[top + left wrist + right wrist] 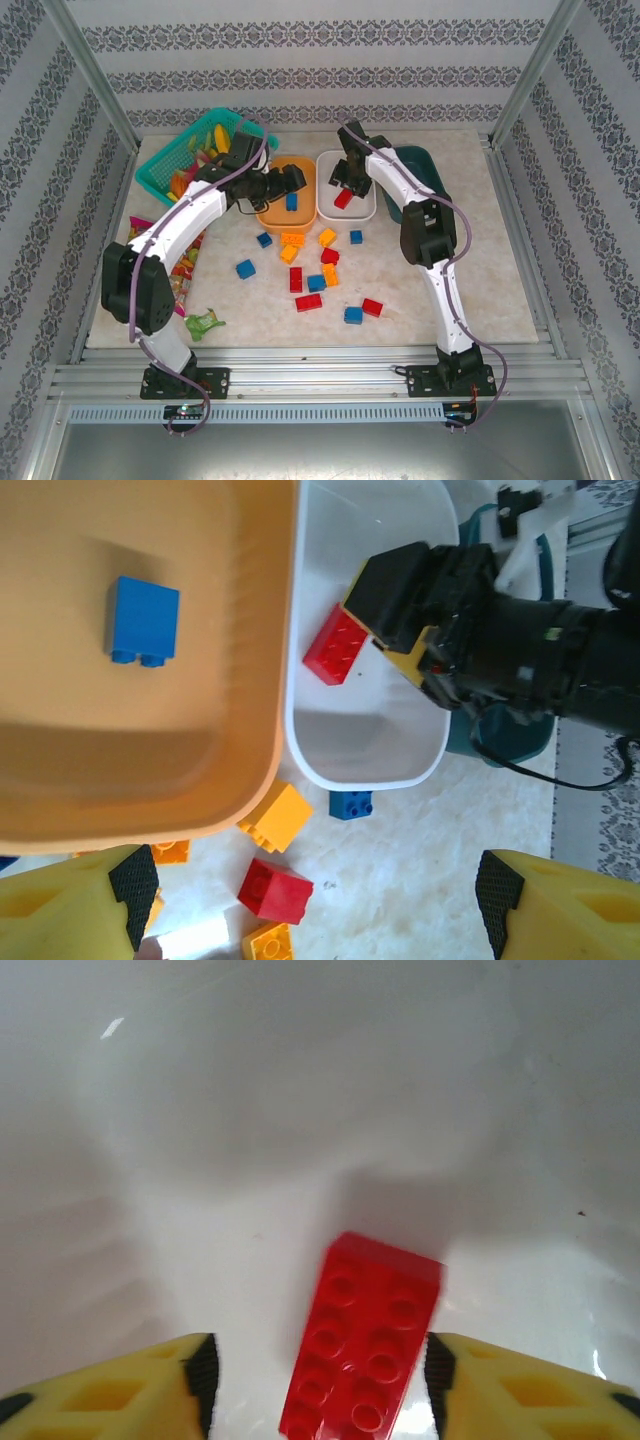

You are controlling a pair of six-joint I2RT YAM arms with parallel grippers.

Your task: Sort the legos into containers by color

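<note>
Right wrist view: the right gripper (318, 1365) has its jaws apart. A red lego (365, 1355) lies between the fingers on the floor of the white container (300, 1110). In the top external view the left gripper (293, 180), spread wide and holding nothing, hangs over the orange container (300, 224), which holds a blue lego (291, 202) and sits at 9 o'clock of the white one. The dark teal container (425, 165) sits at 3 o'clock. Loose legos (296, 279) lie scattered on the tabletop (480, 280) at 6 o'clock.
</note>
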